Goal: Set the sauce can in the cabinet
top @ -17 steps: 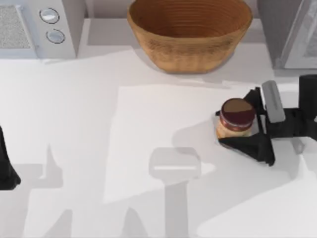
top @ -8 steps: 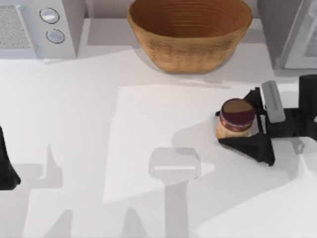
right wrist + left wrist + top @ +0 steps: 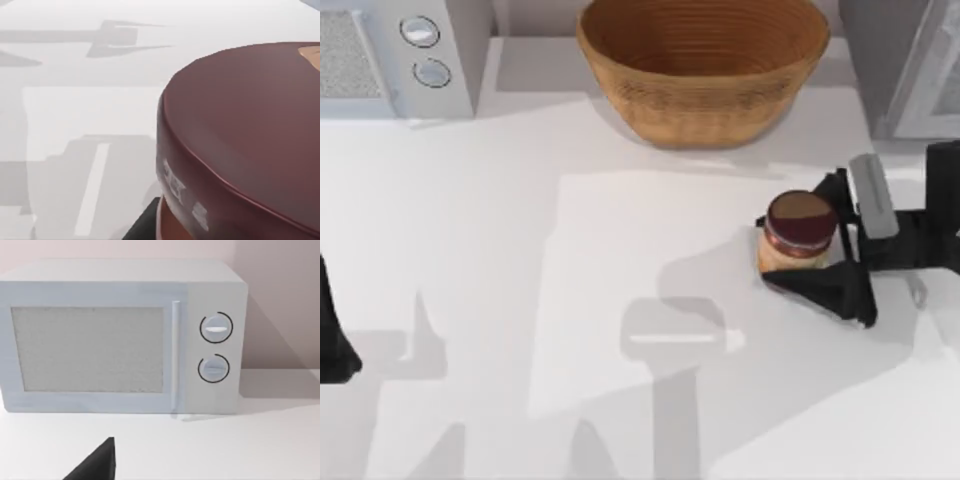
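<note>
The sauce can (image 3: 800, 232) is being held upright at the right side of the counter (image 3: 520, 250), in front of the woven basket (image 3: 703, 65) and well apart from it. It is being gripped by the right tool (image 3: 810, 240), whose two dark fingers are closed on the can from both sides, at the label under the red band. In the right wrist view the maroon top of the can (image 3: 245, 140) is being seen very near the camera. Whether the can is touching the counter or is already a little above it cannot be told.

The step in hand is judged to be the lift after the grasp. The cabinet (image 3: 900, 60) is standing at the far right corner, with its pale framed door panel near the can. For the next move, the can is to be raised and carried toward the cabinet opening, kept upright and clear of the door edge.

The left tool (image 3: 335, 340) is parked at the left edge of the counter, facing the microwave (image 3: 125, 335).
</note>
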Tool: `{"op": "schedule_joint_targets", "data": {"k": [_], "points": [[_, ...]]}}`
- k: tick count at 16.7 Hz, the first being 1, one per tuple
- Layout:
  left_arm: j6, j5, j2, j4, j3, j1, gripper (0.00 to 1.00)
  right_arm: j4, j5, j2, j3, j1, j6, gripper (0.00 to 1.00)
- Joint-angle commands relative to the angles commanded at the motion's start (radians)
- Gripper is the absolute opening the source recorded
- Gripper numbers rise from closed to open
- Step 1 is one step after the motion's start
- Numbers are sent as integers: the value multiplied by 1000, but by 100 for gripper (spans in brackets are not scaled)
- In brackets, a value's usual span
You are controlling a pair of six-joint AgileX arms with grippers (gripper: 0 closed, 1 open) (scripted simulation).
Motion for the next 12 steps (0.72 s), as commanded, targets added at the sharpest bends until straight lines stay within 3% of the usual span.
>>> {"op": "schedule_joint_targets", "data": {"k": [8, 12], "points": [[0, 0, 0, 0, 0, 0, 100, -404, -12, -312, 66, -1, -3, 0], [0, 0, 0, 0, 0, 0, 100, -506, -8, -406, 87, 1, -5, 0]]}}
